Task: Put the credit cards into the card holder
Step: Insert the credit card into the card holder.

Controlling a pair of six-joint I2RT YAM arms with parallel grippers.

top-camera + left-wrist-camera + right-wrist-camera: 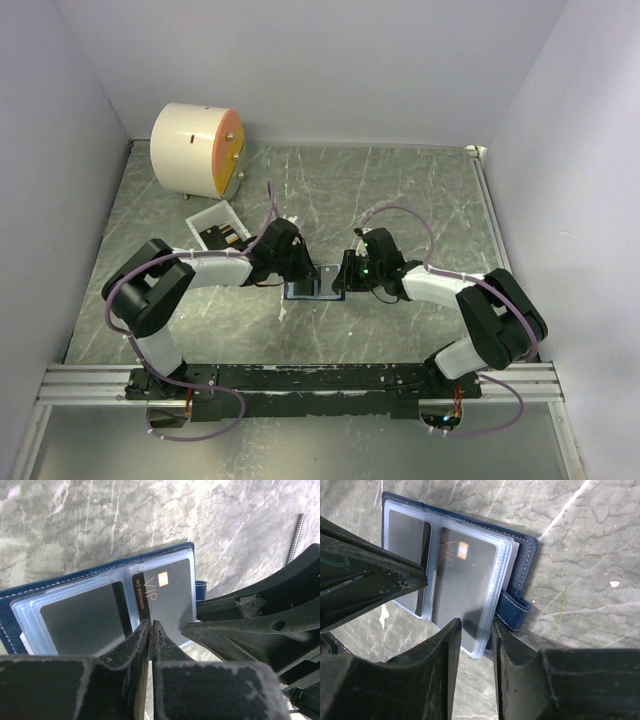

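Cream drum, white tray back-left, well apart. Dark card in card holder sleeve: "VIP", "NO 8888…". Right gripper pinching sleeves; left gripper near-closed, grip unclear.

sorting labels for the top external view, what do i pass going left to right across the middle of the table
white rectangular plastic tray → left gripper → dark navy folding card holder, lying open → right gripper
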